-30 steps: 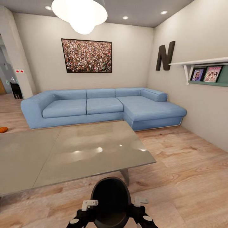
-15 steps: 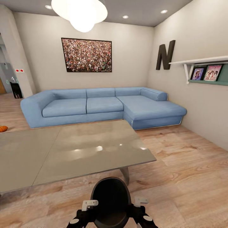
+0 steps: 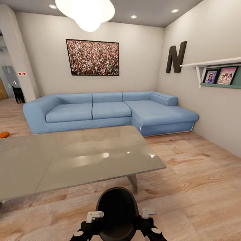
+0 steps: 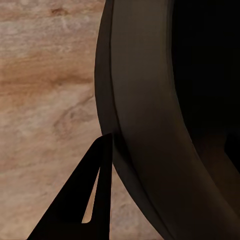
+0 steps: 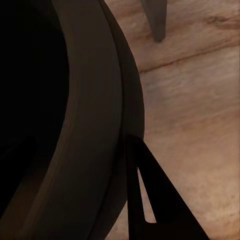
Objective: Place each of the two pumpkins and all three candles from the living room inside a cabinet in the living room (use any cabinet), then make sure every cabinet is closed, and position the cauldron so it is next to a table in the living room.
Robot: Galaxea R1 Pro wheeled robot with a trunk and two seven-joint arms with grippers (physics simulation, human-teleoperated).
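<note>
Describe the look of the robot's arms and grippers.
In the head view the arm ends are black, with white round patches and pale grey bracket-like parts at the left gripper and the right gripper. Up close, each finger is a dark, flat triangle with a narrow slot.

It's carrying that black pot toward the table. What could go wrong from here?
1. The cauldron sits between both grippers, left and right, each with a finger at its rim; uneven motion of the arms might let it slip onto the wood floor.
2. The grey table edge and its leg are close ahead; rolling on could bump the cauldron into them.
3. A pumpkin lies on the floor beyond the table, easy to overlook.
</note>
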